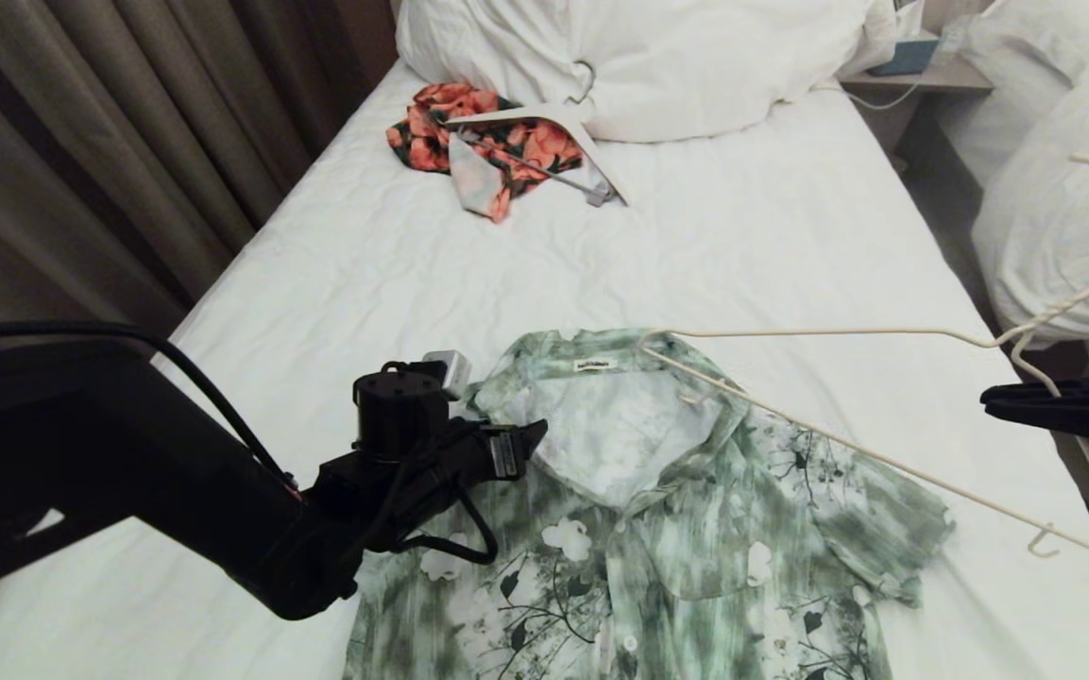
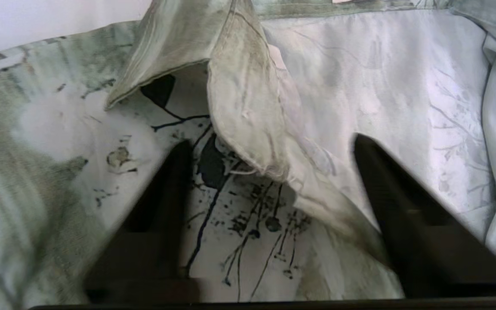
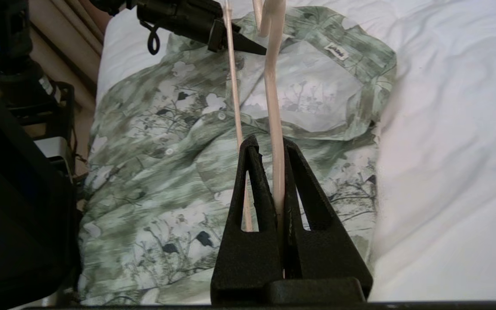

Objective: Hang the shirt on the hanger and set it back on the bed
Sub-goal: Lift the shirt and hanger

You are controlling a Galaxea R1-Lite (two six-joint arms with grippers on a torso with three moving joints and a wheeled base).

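Observation:
The green-and-white floral shirt (image 1: 657,529) lies flat, collar away from me, on the bed (image 1: 412,283). My left gripper (image 1: 530,439) sits low at the collar's left side. In the left wrist view its jaws (image 2: 269,146) stand apart, straddling the folded collar and front edge of the shirt (image 2: 381,86). At the right, my right gripper (image 1: 988,401) is shut on the cream wire hanger (image 1: 837,332) near its neck and holds it above the bed. The hanger's far end reaches the right side of the collar. In the right wrist view the wire (image 3: 273,107) runs up between the closed fingertips (image 3: 271,144).
An orange-red floral garment (image 1: 468,132) and a flat white hanger (image 1: 544,115) lie at the bed's far end, below the bunched duvet (image 1: 657,57). A second white bed (image 1: 1063,189) stands to the right across a narrow gap. Curtains (image 1: 81,142) hang on the left.

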